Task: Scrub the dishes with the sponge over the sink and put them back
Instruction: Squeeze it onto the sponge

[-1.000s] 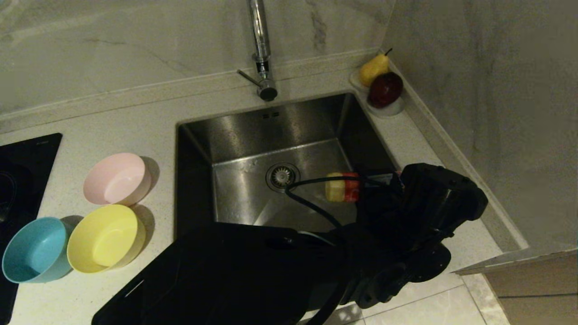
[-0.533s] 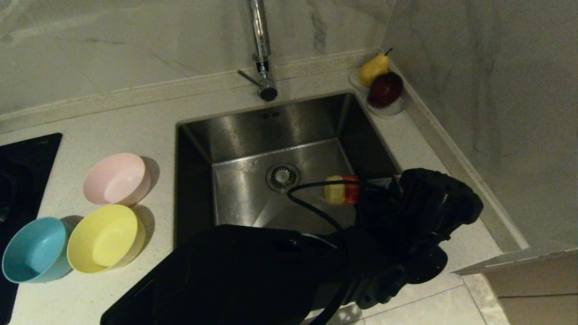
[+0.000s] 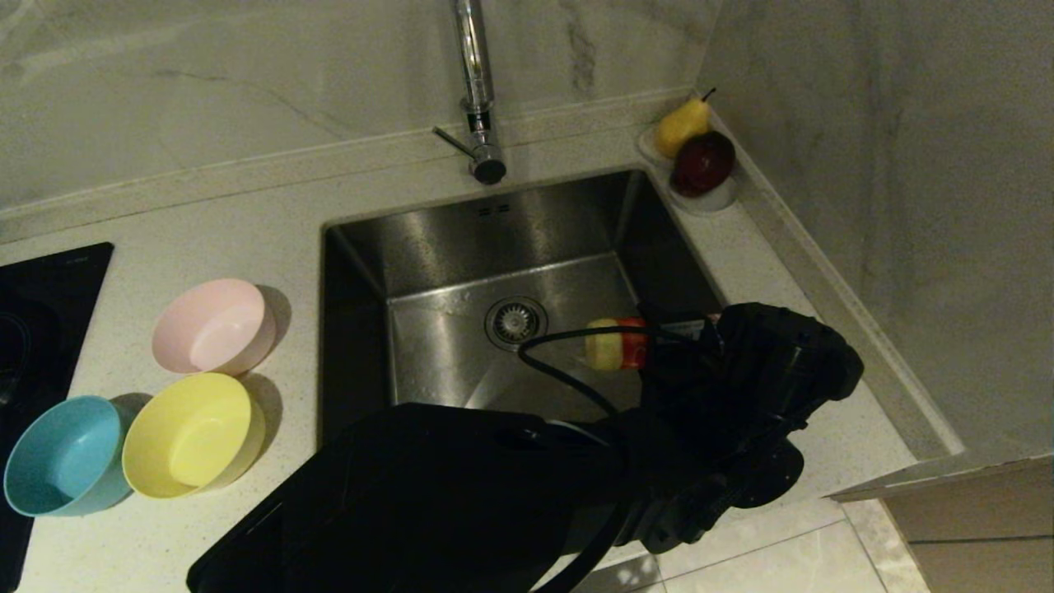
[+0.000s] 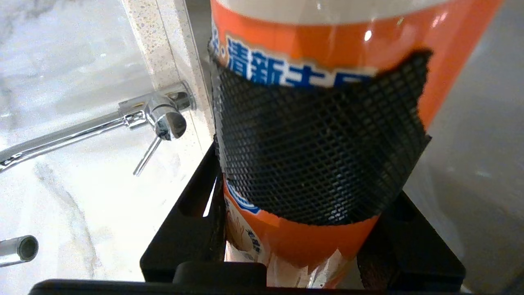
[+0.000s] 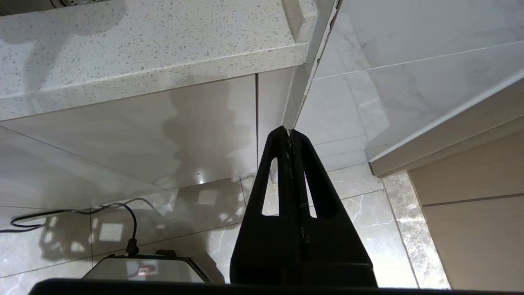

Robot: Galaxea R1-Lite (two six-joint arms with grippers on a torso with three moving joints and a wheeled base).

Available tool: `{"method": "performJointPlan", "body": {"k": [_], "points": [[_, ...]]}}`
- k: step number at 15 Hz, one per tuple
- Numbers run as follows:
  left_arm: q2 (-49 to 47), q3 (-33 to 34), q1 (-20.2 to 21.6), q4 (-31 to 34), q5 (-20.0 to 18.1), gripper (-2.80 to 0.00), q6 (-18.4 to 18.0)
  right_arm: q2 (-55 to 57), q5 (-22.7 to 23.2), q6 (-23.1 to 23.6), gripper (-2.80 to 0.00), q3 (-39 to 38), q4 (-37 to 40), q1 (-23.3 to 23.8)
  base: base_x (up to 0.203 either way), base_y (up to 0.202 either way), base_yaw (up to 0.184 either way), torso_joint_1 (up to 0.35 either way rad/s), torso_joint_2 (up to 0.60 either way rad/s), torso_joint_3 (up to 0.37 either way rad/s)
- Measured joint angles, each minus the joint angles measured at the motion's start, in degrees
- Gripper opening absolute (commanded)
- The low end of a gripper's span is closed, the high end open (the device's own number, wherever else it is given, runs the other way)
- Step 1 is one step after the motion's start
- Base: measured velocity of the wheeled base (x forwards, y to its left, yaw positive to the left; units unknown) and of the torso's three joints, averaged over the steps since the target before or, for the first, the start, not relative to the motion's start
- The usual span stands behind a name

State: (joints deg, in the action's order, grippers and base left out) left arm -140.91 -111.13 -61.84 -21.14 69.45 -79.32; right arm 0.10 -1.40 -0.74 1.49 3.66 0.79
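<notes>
Three bowls stand on the counter left of the sink (image 3: pixel 494 231): pale pink (image 3: pixel 212 326), yellow (image 3: pixel 191 434) and light blue (image 3: pixel 66 455). My left gripper (image 3: pixel 655 347) reaches over the sink's right side and is shut on an orange detergent bottle (image 3: pixel 613 344), which lies about level above the basin. In the left wrist view the bottle (image 4: pixel 311 61), wrapped in black mesh, fills the space between the left gripper's (image 4: pixel 303 213) fingers. The sponge is out of view. My right gripper (image 5: pixel 289 133) hangs shut and empty below the counter edge.
A tall chrome faucet (image 3: pixel 476 91) rises behind the sink. A white dish with a pear and a dark red apple (image 3: pixel 700 161) sits in the back right corner by the wall. A black cooktop (image 3: pixel 41 305) borders the bowls at the far left.
My left gripper with the bottle has drifted slightly left, toward the drain. The bowls and the right arm have not moved.
</notes>
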Motion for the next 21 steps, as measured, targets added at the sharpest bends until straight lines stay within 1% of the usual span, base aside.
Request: {"method": "performJointPlan", "body": {"k": [5, 8, 19, 21], "points": [[-0.2, 0.0, 0.4, -1.7, 0.0, -2.8, 0.1, 0.0, 0.0, 0.0, -2.8, 0.0, 0.0, 0.0, 0.0, 0.0, 0.0, 0.0, 0.0, 0.0], [-0.7, -0.1, 0.5, -4.9, -0.1, -2.8, 0.0, 0.0, 0.0, 0.0, -2.8, 0.0, 0.0, 0.0, 0.0, 0.0, 0.0, 0.0, 0.0, 0.0], [-2.5, -0.1, 0.5, -6.2, -0.4, -2.8, -0.1, 0.0, 0.0, 0.0, -2.8, 0.0, 0.0, 0.0, 0.0, 0.0, 0.0, 0.0, 0.0, 0.0], [-2.7, -0.1, 0.4, -6.3, -0.4, -2.8, -0.6, 0.0, 0.0, 0.0, -2.8, 0.0, 0.0, 0.0, 0.0, 0.0, 0.0, 0.0, 0.0, 0.0]]}}
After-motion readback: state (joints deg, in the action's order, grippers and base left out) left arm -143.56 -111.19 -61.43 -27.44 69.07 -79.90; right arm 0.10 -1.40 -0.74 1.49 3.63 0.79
